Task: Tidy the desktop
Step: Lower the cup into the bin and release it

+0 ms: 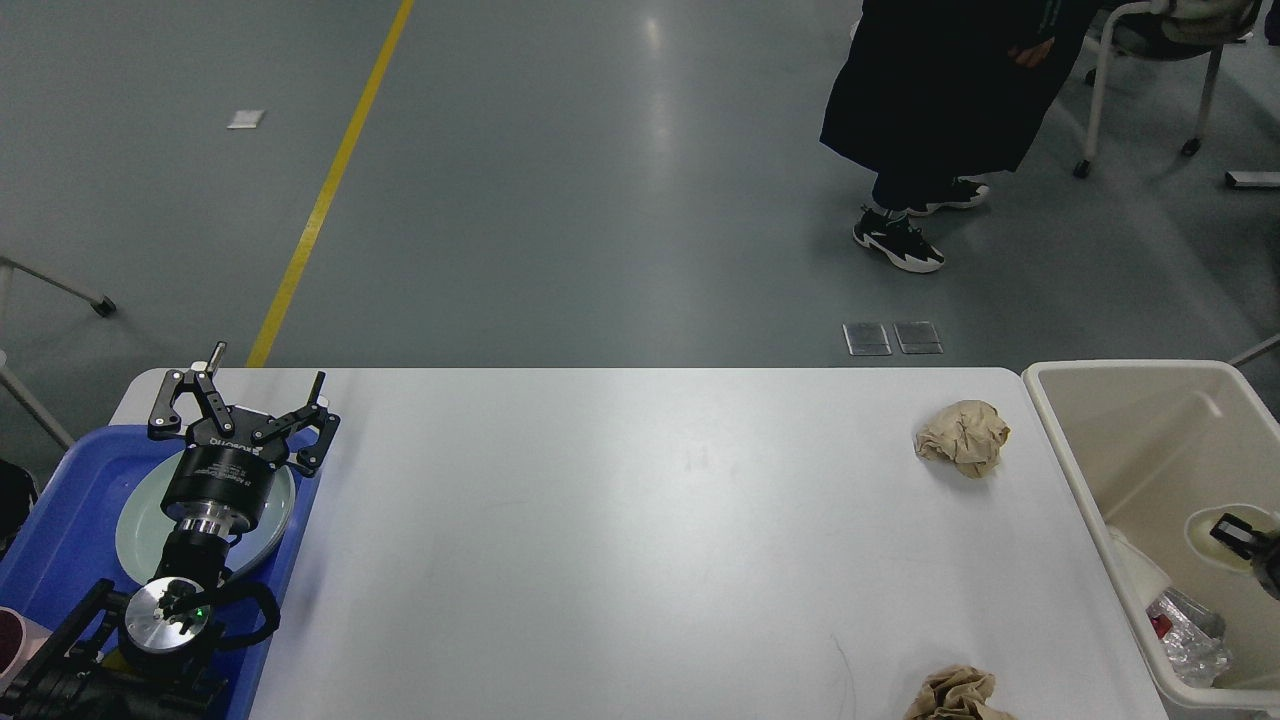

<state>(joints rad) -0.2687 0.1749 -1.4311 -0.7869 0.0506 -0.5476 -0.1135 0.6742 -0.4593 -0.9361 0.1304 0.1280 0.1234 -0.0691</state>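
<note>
The white desktop (640, 530) carries two crumpled brown paper balls, one at the far right (962, 437) and one at the front edge (958, 695). My left gripper (243, 405) hangs open and empty above the blue tray (60, 520), over a pale green plate (140, 520). At the frame's right edge, my right gripper (1243, 538) sits low inside the cream bin (1060, 440), right against the rim of a white paper cup (1208, 530). It is small, dark and cut off, so its fingers cannot be told apart.
The bin also holds white and crinkled clear rubbish (1185, 625). A light pink cup (12, 635) peeks in at the tray's near left corner. Behind the desk, a person in black (940, 90) stands on the grey floor beside a chair (1150, 60).
</note>
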